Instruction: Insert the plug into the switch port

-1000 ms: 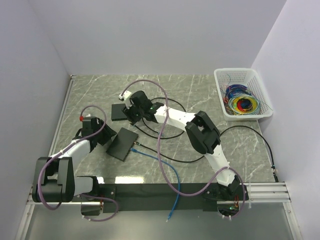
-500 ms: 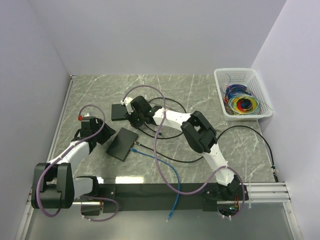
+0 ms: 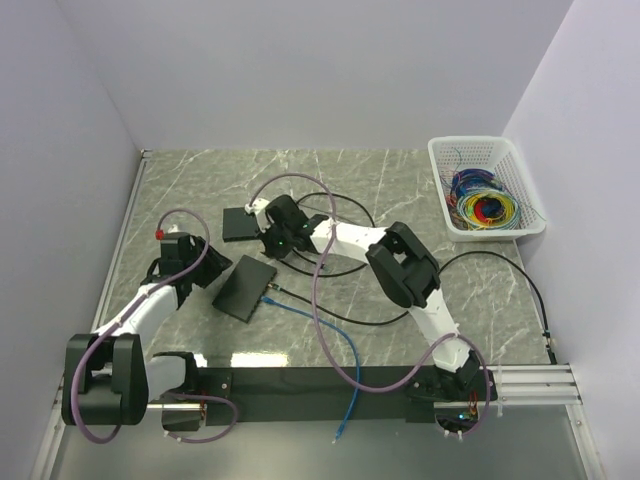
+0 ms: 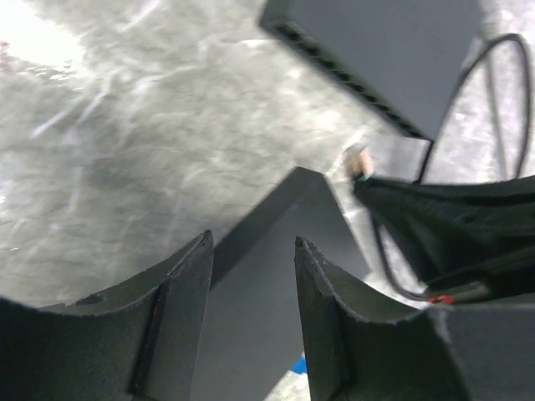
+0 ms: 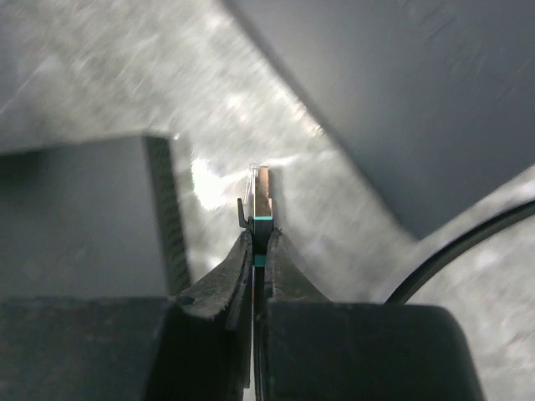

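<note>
My right gripper [image 5: 260, 238] is shut on the plug [image 5: 262, 194], whose clear tip sticks out past the fingertips. It hovers over the marble between two black boxes. One is the tilted nearer switch [image 3: 245, 287], also seen in the right wrist view [image 5: 401, 92]. The other is a flat box with a slotted edge [image 3: 238, 224], at the right of that view [image 5: 84, 217]. My left gripper [image 4: 251, 242] stands at the nearer switch's left edge [image 3: 205, 275]. Its fingers are half apart, and the switch [image 4: 267, 276] fills the gap between them. The plug [image 4: 359, 163] shows just beyond the switch's corner.
A black cable [image 3: 340, 265] loops behind the right gripper. A blue cable [image 3: 330, 330] runs from the nearer switch's right side toward the table's front edge. At the back right stands a white basket [image 3: 440, 190] of coloured wire coils. Walls close in on the left, back and right.
The right gripper's jaws have shut on the plug, and it has shifted slightly toward the nearer switch. The left gripper and the switch have hardly moved.
</note>
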Tool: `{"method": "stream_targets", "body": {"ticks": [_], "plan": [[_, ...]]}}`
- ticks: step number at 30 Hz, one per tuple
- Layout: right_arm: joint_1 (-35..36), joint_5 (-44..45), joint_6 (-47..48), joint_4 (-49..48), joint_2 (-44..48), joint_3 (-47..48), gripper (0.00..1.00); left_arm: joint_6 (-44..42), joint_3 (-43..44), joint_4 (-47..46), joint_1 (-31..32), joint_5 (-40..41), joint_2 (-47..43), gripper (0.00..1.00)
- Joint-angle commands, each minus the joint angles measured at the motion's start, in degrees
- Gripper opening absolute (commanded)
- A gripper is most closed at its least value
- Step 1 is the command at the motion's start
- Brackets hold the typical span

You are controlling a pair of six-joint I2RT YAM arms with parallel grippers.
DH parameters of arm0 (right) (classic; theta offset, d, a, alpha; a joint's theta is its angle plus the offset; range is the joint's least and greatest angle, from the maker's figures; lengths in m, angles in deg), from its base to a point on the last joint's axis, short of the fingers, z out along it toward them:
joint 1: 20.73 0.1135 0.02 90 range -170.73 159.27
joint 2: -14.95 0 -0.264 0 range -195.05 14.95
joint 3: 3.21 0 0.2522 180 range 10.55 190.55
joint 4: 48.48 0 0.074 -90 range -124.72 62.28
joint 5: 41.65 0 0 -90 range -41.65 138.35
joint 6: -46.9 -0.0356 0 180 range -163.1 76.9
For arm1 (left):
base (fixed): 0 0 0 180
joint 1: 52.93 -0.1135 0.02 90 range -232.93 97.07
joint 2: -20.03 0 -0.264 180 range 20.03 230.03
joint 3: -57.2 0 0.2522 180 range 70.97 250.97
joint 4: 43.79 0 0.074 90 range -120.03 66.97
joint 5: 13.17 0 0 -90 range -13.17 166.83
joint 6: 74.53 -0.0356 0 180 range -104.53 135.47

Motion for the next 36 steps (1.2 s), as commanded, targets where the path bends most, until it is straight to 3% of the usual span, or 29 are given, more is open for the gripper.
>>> {"method": "stream_targets", "body": {"ticks": [1, 12, 20, 30, 36], "plan": [[0.03, -3.88, -2.07, -3.99, 8.39, -3.94, 0.0, -0.12, 2.96, -3.13, -0.23, -3.35, -2.86, 0.5], [-1.38, -18.27, -15.34, -21.74, 23.86, -20.57, 0.0, 3.83, -2.31, -24.39, -0.23, -19.34, -9.02, 0.52], [-3.14, -29.64, -26.58, -34.4, 23.34, -24.44, 0.0, 9.72, -5.82, -39.41, -0.23, -26.37, -10.34, 0.53], [-3.93, -34.83, -35.12, -44.6, 20.7, -25.05, 0.0, 11.74, -8.11, -43.03, -0.23, -27.52, -10.95, 0.52], [-4.19, -35.62, -38.37, -48.73, 19.74, -25.93, 0.0, 12.27, -8.73, -43.65, -0.14, -27.61, -11.92, 0.42]]}}
